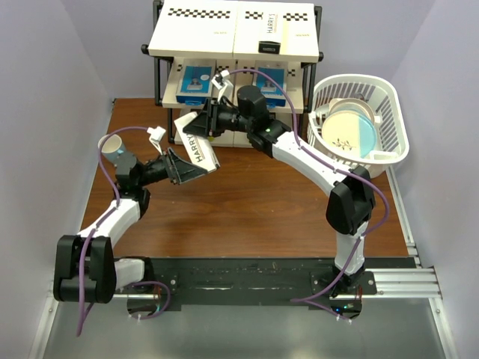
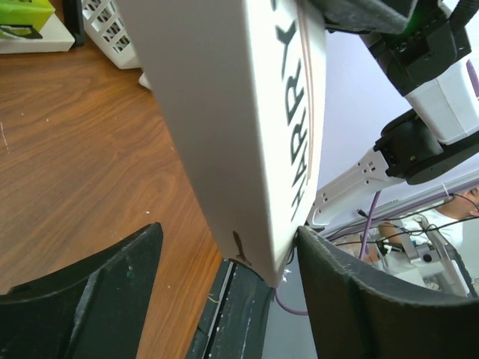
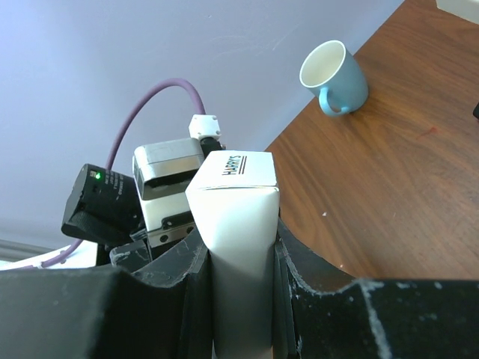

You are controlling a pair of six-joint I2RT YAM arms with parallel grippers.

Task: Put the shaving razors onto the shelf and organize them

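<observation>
Brown wood table (image 1: 247,217) has the shelf (image 1: 202,34) at its far edge. The right gripper (image 1: 196,126) squeezes the top end of 1 HARRY'S box (image 1: 200,148), held tilted in the air in front of the shelf. The left gripper (image 1: 200,170) is wide open around the box's low end.

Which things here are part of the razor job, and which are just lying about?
Job: HARRY'S box in right gripper; second HARRY'S box on shelf; blue-and-white boxes; lime-green box.
Lying about: white basket; plate in it; blue cup.
</observation>
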